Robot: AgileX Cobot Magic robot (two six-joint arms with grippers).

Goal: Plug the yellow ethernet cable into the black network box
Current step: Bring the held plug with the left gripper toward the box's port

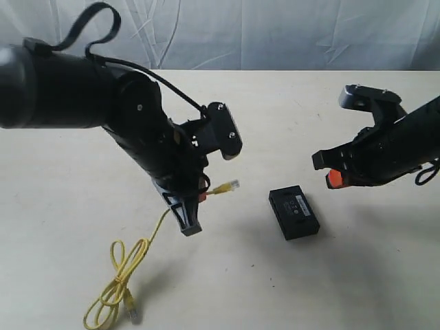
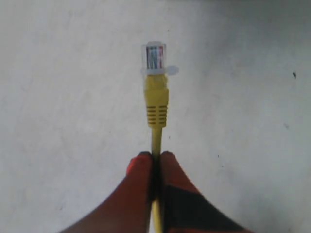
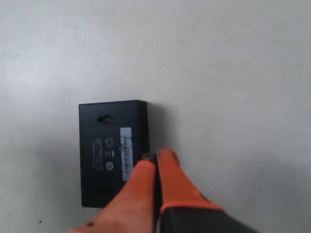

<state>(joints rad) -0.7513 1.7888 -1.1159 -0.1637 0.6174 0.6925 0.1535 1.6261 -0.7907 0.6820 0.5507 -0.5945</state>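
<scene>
My left claw [image 2: 155, 162] is clenched on the yellow cable [image 2: 156, 109]. It pinches the cord close behind its end, so the clear plug [image 2: 154, 57] sticks straight out ahead of my fingertips with nothing in its way. I judge this grip is meant for aiming. With so little free cord ahead of the claw, the plug cannot droop or swing much, and its whole front is free to enter a socket. The rest of the cord hangs down from the claw and lies in loose loops on the tabletop [image 1: 357, 282] below and behind it. That looks like enough slack that the cord should not tug back on me.

The black box [image 1: 294, 213] lies flat on the tabletop, ahead of the plug and lower, clearly apart from it. Nothing is plugged in yet. I cannot make out the socket from here, so I cannot say which side of the box the plug must meet.

My right claw [image 3: 156, 160] has its fingertips pressed together and holds nothing. It hovers above the edge of the box nearest to it, and in the exterior view it is not touching the box. I take that as a bracing position. A small, light box would probably slide away when the plug pushes in, so something needs to steady it first.
</scene>
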